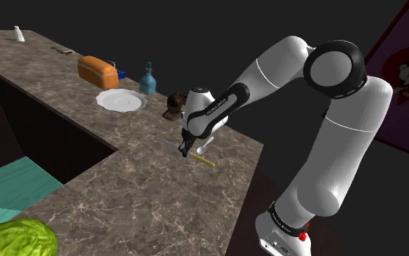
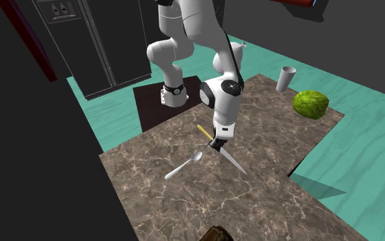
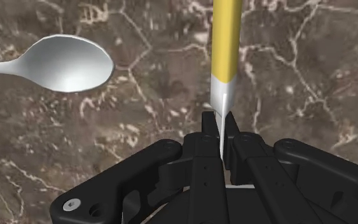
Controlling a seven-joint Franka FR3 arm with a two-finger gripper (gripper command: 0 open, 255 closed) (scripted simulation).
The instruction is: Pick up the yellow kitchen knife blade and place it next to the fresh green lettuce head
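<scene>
A dark brown marbled countertop (image 1: 152, 200) bends in an L above a teal floor (image 1: 10, 185). In the second exterior view a black fridge (image 2: 95, 41) stands on the far side of the floor, at 11 o'clock from the arm's stand.

Near the middle of the counter, the gripper (image 1: 187, 151) points down at the knife (image 1: 205, 161). The wrist view shows the black fingers (image 3: 209, 127) drawn close together, pinching the thin grey blade just past the yellow handle. Whether the knife is off the stone cannot be told. In the shoulder view the handle points toward 4 o'clock from the gripper and the blade tip toward 10 o'clock. In the second exterior view the handle points to 11 o'clock and the blade to 4 o'clock.

A grey spoon (image 2: 184, 166) lies just beside the knife, at 8 o'clock from the gripper in the second exterior view.

The lettuce (image 2: 310, 103) sits well apart at the counter's far corner, at 2 o'clock from the gripper there and at 8 o'clock in the shoulder view. A grey cup (image 2: 286, 78) stands near it.

In the shoulder view a white plate (image 1: 120, 100), a blue bottle (image 1: 148, 80) and a loaf of bread (image 1: 97, 70) lie toward 10 o'clock.
</scene>
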